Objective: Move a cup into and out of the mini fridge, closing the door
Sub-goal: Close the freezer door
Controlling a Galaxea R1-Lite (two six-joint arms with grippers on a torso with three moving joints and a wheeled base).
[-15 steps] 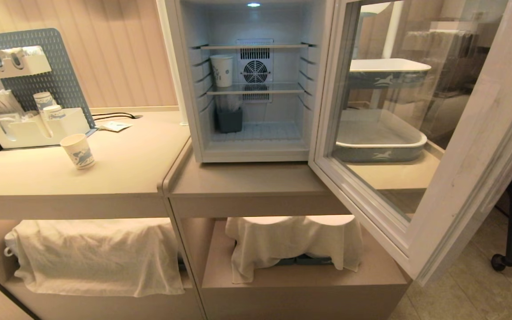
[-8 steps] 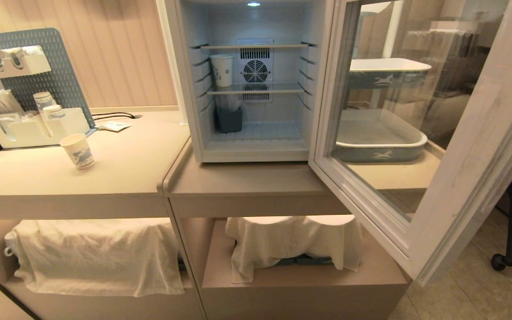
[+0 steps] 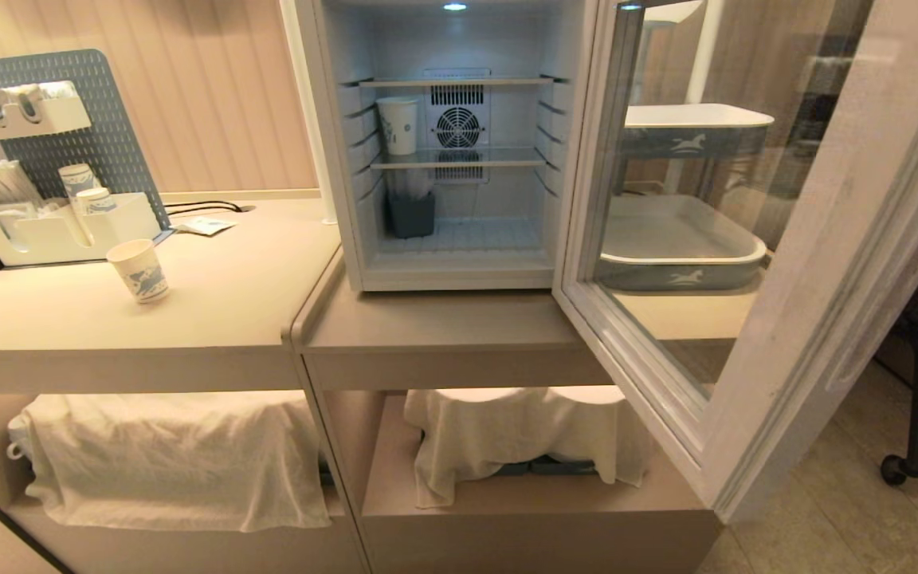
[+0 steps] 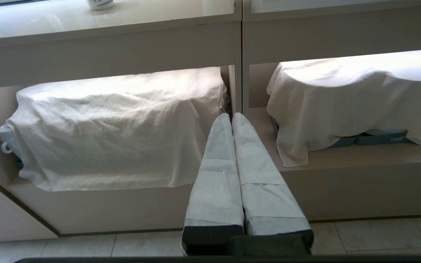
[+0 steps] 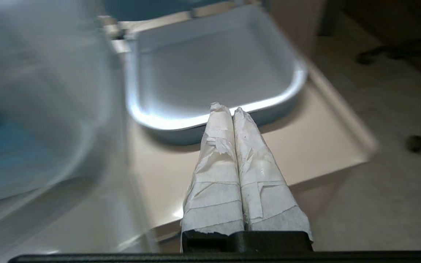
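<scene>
The mini fridge (image 3: 331,159) stands open on the counter with its light on. Its door (image 3: 825,239) is swung out to the right, glass pane facing me. The cup (image 3: 139,271), white with a blue pattern, stands on the left counter; its base shows in the left wrist view (image 4: 100,3). Another white cup (image 3: 398,125) sits on the fridge's middle shelf. My right gripper (image 5: 228,109) is shut and empty, behind the door (image 5: 49,109), over the counter by a blue-grey tray (image 5: 159,126). My left gripper (image 4: 231,116) hangs shut and empty, low before the cabinet shelves.
A blue-grey tray (image 3: 678,259) lies behind the door glass, another stacked above it. An organiser with nested cups (image 3: 60,227) stands at the back left. White cloths (image 3: 172,454) cover the lower shelves. A dark holder (image 3: 411,215) sits on the fridge floor. A wheeled chair (image 3: 905,462) stands at the right.
The door has swung a little toward the fridge; its lower outer corner has shifted left. Both cups stay where they were.
</scene>
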